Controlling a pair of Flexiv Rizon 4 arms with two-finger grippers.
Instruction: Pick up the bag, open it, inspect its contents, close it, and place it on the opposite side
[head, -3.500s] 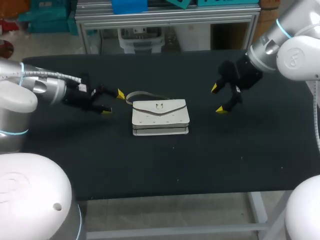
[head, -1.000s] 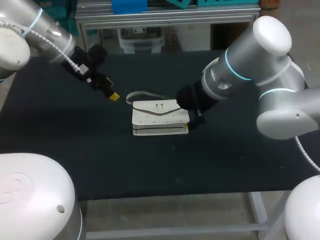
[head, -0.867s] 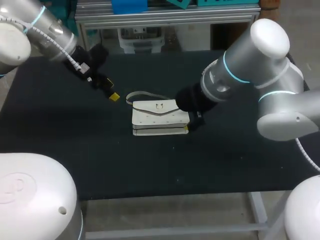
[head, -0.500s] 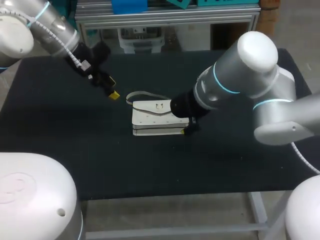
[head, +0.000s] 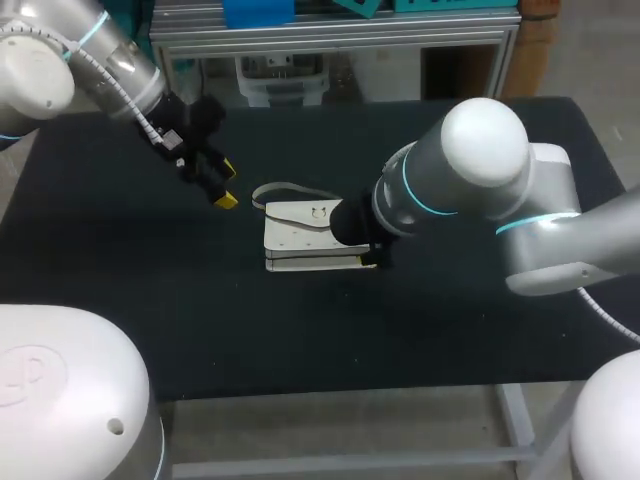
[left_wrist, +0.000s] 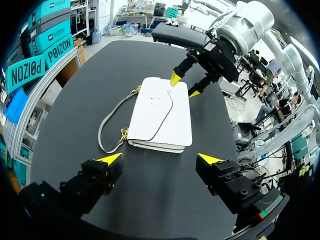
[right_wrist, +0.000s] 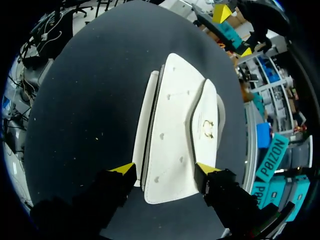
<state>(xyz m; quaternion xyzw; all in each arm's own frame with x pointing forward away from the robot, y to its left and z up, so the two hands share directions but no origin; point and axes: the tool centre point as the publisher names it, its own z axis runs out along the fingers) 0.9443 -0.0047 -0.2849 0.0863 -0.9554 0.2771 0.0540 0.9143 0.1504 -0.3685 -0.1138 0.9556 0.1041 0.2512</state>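
Right gripper (right_wrist: 164, 169) at the right-hand end of the bag (head: 315, 235), fingers spread, with one yellow tip on each side of that short end. Both tips are very near the bag's sides, but a firm hold from both sides does not show. The straddle suggests that a grasp of this end is being set up for the pick-up, since the end is narrow enough to fit between the fingers.

The white bag lies flat near the middle of the bench (head: 200, 300), a little toward the far edge, with its long sides parallel to the front edge.

Left gripper (head: 222, 185) above the bench, off the bag's left end toward the far left corner, fingers wide apart and holding nothing. It faces the bag along its length. The thin strap (left_wrist: 102, 130) lies in a loop on the bench off the bag's far left corner, between this gripper and the bag. This arm is probably waiting there to take the strap or the flap (right_wrist: 206, 107) once the bag is up.

Container: the flap lies down over the body, with a small metal clasp (right_wrist: 209, 127) at its point. The bag is closed and its contents cannot be seen. Opening, inspection, closing and transfer are not yet done.
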